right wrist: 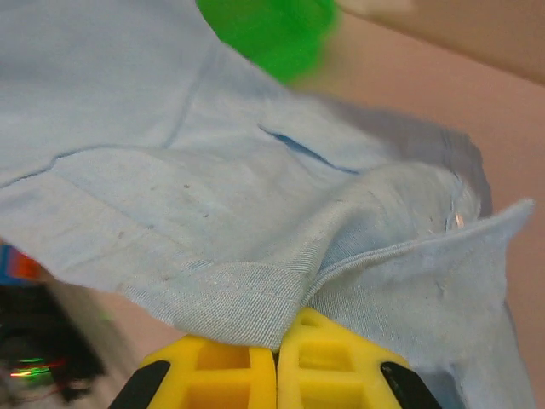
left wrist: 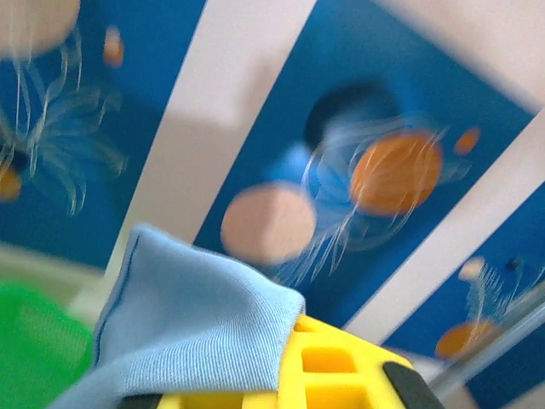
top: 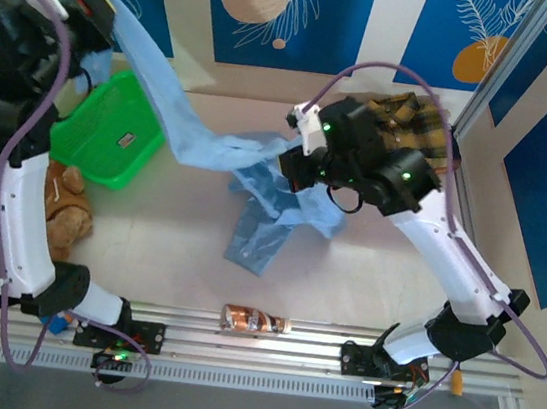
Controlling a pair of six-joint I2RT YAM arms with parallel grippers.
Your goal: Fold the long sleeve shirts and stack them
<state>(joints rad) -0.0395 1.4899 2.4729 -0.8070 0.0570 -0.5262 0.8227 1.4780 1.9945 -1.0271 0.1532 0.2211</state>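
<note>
1. Your left hand (top: pixel 96 8), upper left, is clamped on the light blue shirt (top: pixel 196 139).
2. Your right hand (right wrist: pixel 277 362) pinches a fold of it at centre.
3. The plaid shirt (top: pixel 411 117) lies upper right.

basket (top: pixel 95 141) was bright green. light blue shirt (top: pixel 262 218), plain, right of basket. plaid shirt (top: pixel 417 112), yellow and dark brown, farther right of basket. plush toy (top: pixel 64 202) beside basket was brown.

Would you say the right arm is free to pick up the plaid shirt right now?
Probably not yet: its claw is shut on the light blue shirt, though the plaid shirt lies close by.
</note>
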